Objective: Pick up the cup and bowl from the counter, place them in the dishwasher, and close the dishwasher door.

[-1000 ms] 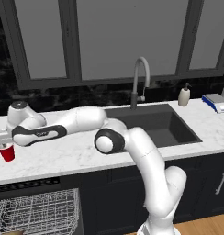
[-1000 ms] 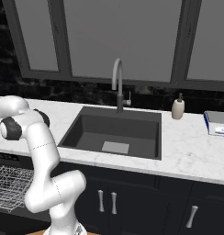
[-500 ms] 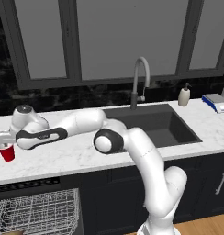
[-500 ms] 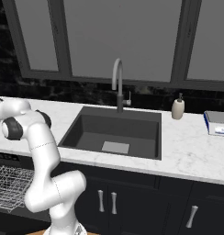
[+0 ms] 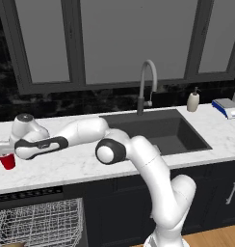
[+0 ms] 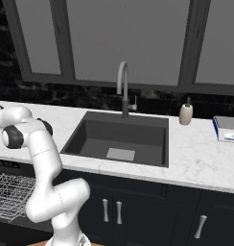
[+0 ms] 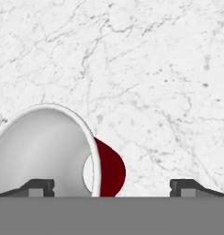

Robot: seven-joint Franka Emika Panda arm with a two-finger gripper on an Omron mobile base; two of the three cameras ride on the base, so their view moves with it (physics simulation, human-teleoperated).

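- The white robot arm is reaching far to the left across the counter (image 5: 66,169), a long white marble-patterned top with grey veins.
- The gripper (image 7: 111,187) is hanging just above the cup (image 5: 7,160), with its jaws standing wide apart and holding nothing.
- In the hand view, the two dark fingertips (image 7: 38,187) are sitting far apart at the bottom, and the cup's white rim and pale inside are lying by the left tip, off centre between the two.
- A sliver of the cup's red wall is showing to the right of its rim in that view; whether the left tip is touching the rim cannot be told.
- The cup is standing upright on the counter near its left end, well to the left of the dark sink (image 5: 160,130).
- The dishwasher (image 5: 40,222) is sitting below the counter at the left, with its white wire rack showing and a black strip running above it.
- A curved grey faucet (image 6: 122,91) is rising behind the sink.
- A white soap dispenser (image 6: 186,113) is standing on the counter to the right of the sink.
- A blue and white flat object (image 6: 228,129) is lying farther right on the counter.
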